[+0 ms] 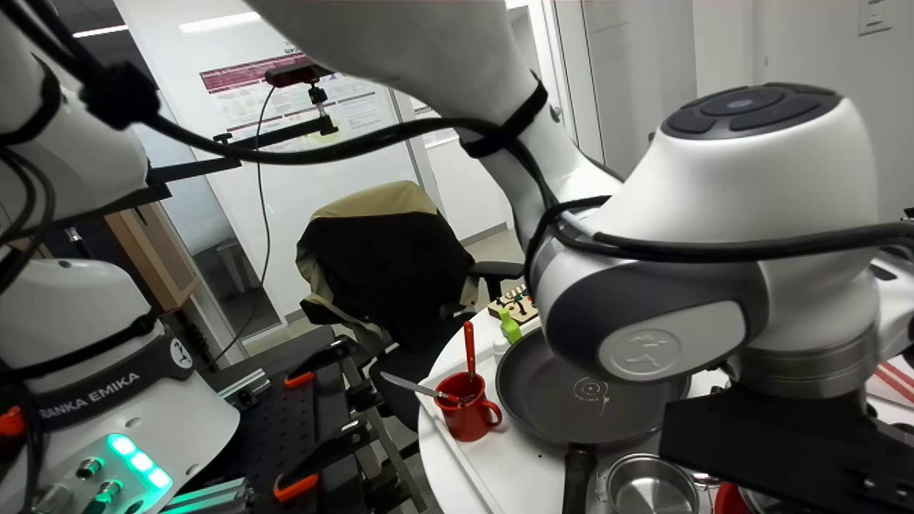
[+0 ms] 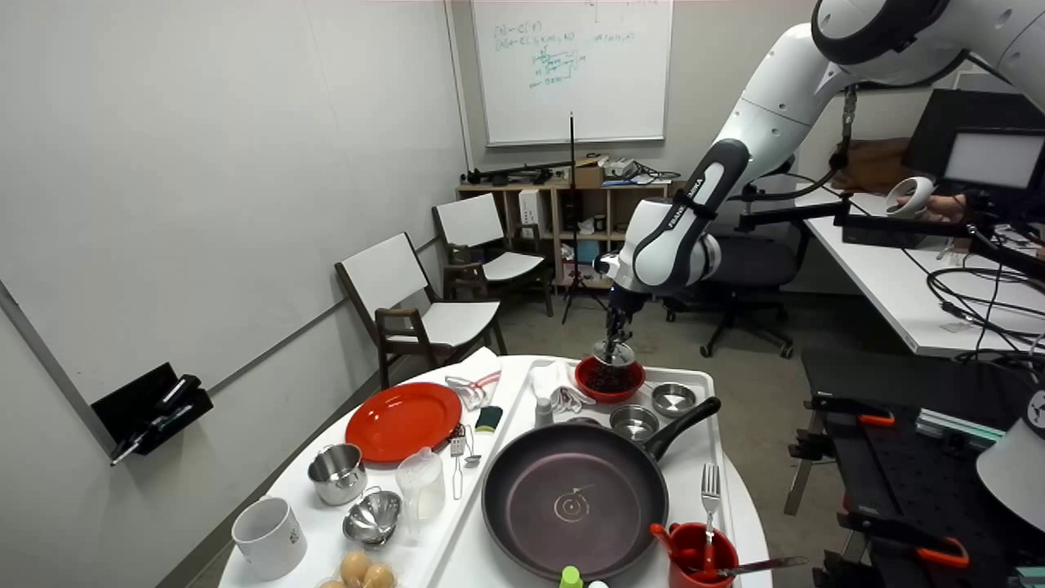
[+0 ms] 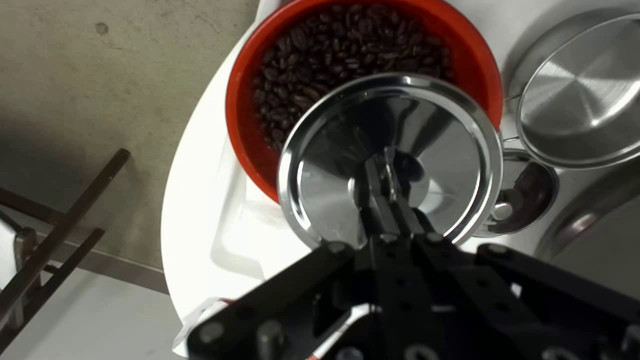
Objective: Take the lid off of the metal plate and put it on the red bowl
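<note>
Clamping onto the shiny round lid [image 3: 385, 122] at its middle, the gripper [image 3: 381, 162] has its fingers drawn together there; the handle itself is hard to make out. The lid hangs over the red bowl [image 3: 240, 110], and in the wrist view it covers part of the opening, leaving dark beans [image 3: 320, 60] showing beside it. In an exterior view the lid looks tilted; whether its rim touches the bowl, I cannot tell.

The bowl stands toward the far end of a white tray [image 2: 686, 478]. Just left of it lies a white cloth [image 2: 558, 385], and on its near right are two small metal pans [image 2: 674, 398]. Nearer still, a black frying pan [image 2: 571, 523] takes up much of the tray's width, its handle pointing far and right. At the near right, a red mug [image 1: 468, 425], seen in both exterior views, holds a fork [image 2: 710, 486] and other cutlery.

Left of the tray, the table [image 2: 325, 531] carries a red plate [image 2: 404, 420] toward the far side, a metal pot [image 2: 337, 478] nearer, then a white mug [image 2: 269, 539] at the near left. Eggs [image 2: 366, 569] sit right of that mug.
</note>
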{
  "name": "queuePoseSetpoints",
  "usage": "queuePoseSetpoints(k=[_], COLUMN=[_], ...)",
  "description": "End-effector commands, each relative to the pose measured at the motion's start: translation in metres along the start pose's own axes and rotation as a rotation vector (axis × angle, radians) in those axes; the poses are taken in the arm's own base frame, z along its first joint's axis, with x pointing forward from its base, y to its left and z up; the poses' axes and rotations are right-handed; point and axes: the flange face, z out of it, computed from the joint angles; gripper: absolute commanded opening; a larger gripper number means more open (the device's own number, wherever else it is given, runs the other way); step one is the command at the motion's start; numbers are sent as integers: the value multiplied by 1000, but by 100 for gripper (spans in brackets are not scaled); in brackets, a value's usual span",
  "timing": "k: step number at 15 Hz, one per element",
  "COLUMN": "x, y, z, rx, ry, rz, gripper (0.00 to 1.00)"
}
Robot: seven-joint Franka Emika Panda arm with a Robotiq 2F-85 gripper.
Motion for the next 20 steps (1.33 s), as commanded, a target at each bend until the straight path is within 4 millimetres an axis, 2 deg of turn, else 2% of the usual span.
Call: queuePoseSetpoints(k=[1, 4, 8, 15, 16, 17, 20], x=[23, 35, 45, 51, 51, 51, 52], y=[29, 43, 53, 63, 64, 65, 67], z=[20, 27, 34, 42, 43, 44, 46], rx=[6, 0, -5, 4, 4, 6, 6], ry=[-48, -90, -138, -178, -186, -187, -195], rz=[21, 26, 27, 19, 24, 23, 28], gripper=[0, 0, 0, 0, 27, 28, 50])
